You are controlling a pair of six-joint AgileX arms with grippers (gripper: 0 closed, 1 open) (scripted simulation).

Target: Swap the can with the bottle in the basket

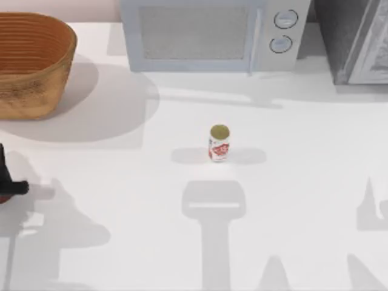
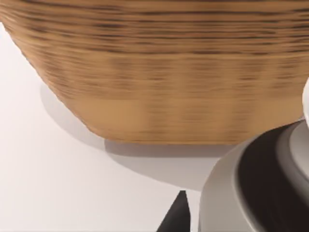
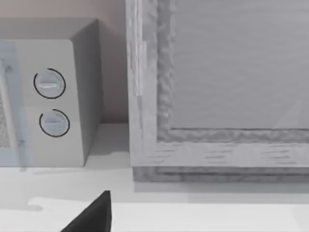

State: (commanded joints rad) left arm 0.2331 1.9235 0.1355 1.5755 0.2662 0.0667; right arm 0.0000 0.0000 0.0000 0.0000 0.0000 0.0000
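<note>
- The can (image 1: pixel 219 143) stands upright near the middle of the table (image 1: pixel 121 242), alone, well apart from the basket (image 1: pixel 33 66) and in front of the microwave (image 1: pixel 206 33).
- It is a small white cylinder with red print on its side and a dull gold-olive top; its smooth round wall will probably slip if it is pinched off-centre.
- The basket sits at the far left of the table; its inside, as far as the top view shows it, looks empty, so the bottle seems to be already out.
- At the left edge of the top view the left gripper (image 1: pixel 7 185) is low over the table, with a small reddish thing (image 1: pixel 3 199) under it that may be the bottle; how wide its fingers are, and whether they hold it, cannot be told.
- The left wrist view looks at the ribbed basket wall from near.
- To do the step well, the bottle should be set down upright clear of the basket, then the can taken squarely at mid-height and lowered inside.
- The right wrist view faces the microwave and a grey cabinet (image 3: pixel 217 87).
</note>
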